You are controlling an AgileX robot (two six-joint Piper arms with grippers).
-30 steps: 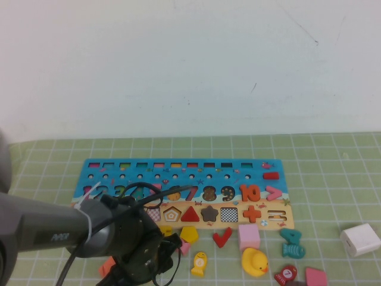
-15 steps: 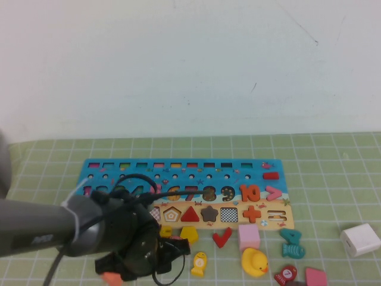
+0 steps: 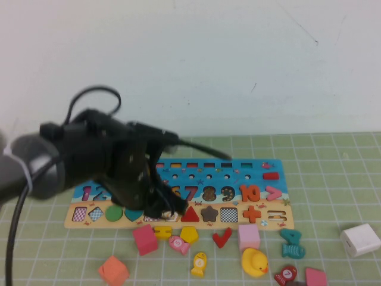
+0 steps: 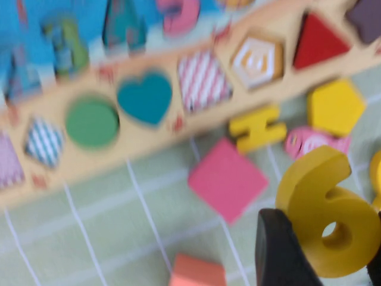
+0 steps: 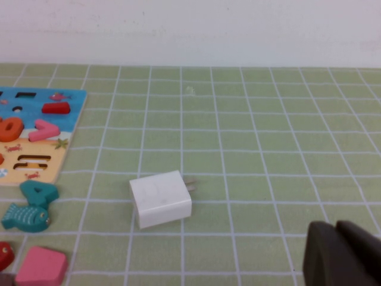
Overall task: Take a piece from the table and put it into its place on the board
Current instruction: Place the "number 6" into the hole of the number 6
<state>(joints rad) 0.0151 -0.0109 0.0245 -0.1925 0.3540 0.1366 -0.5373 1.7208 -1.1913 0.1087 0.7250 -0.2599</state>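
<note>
Now the left hand [image 4: 324, 250] pinches the flat yellow wooden 6 [image 4: 327, 220] above the board [image 3: 262, 168]; right hand's [image 5: 342, 256] empty, whether it's open or shut unclear.

Plain white wall [image 3: 196, 65] with faint scuffs behind a bench under a pale-green, white-gridded mat [image 3: 333, 173].

The left gripper [image 4: 324, 250] has risen from the loose pieces up over the board [image 3: 262, 173], carrying the yellow "6" [image 4: 327, 220] (pinched between its fingers), uncovering the pink square block [image 3: 144, 239] and orange block [image 3: 113, 270].
</note>
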